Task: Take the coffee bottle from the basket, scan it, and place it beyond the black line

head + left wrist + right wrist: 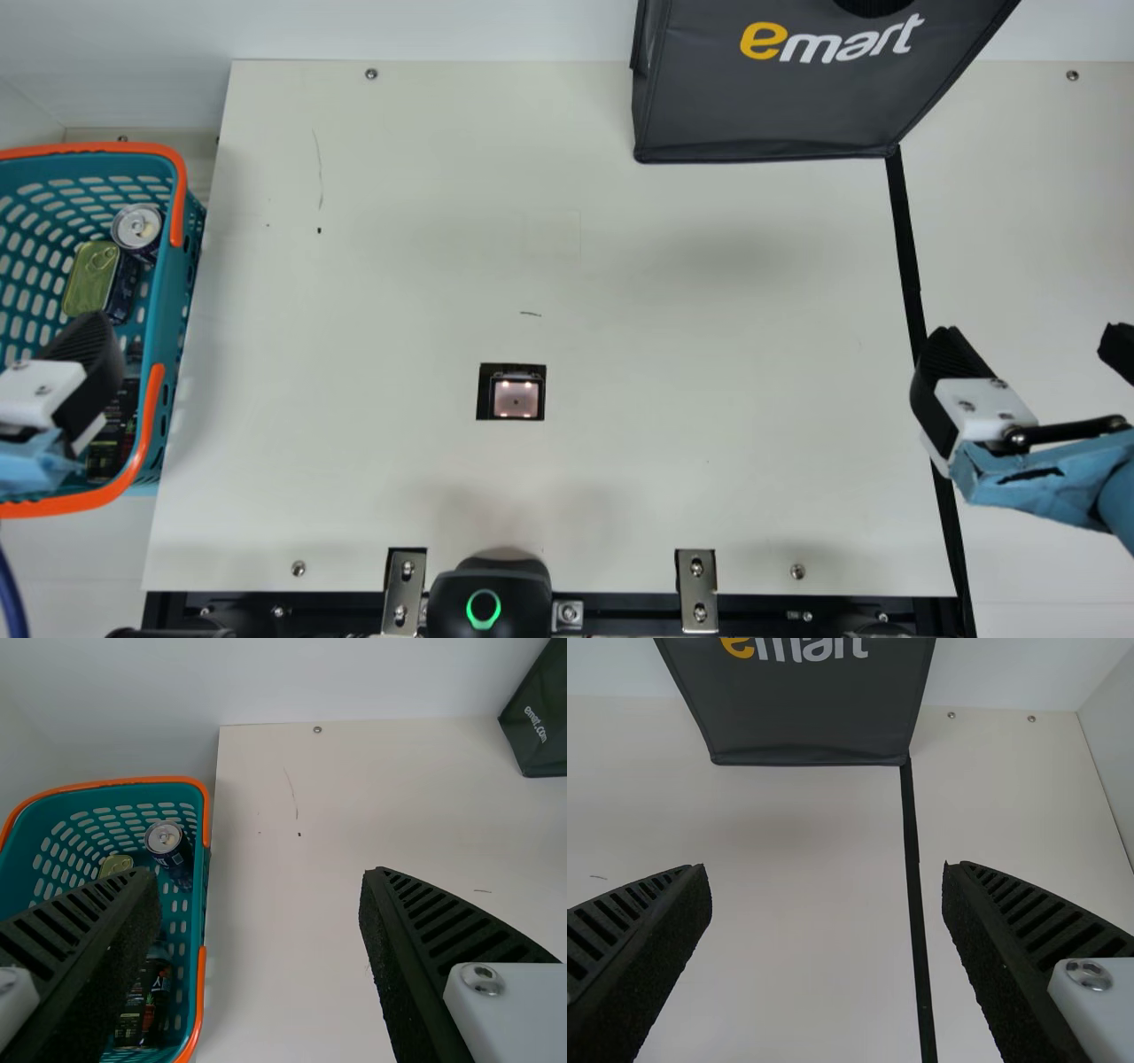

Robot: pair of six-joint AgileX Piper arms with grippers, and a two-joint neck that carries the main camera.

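Step in hand: the pick, nothing lifted or scanned. Coffee bottle (146, 1005) is in the basket (205, 988), near end, by the side wall facing the counter (620, 496); going by the dark body and printed label that's most likely it, though the view there is poor. Left tool (259, 877): fingers wide apart, nothing between them, over the basket's near part in the main view. Right tool (827, 870): also apart and unloaded, by the black line (908, 252).

Next move, my read: bring the left tool over the bottle, line the fingers up across its body, go down inside the wall and close, without catching the orange handle (152, 416). After that, label to the scan window (516, 397) in the counter, then over the line, maybe with a handover to the right arm.

Hard to make out: left arm and basket are cut off at the main view's edge, and the left finger and mount cover part of the basket's inside. Bottle partly covered too; can't tell if it leans or lies flat. Can (166, 843) is clear in the left wrist view, tin (116, 865) partly behind a finger. Tool height above the basket: unclear.
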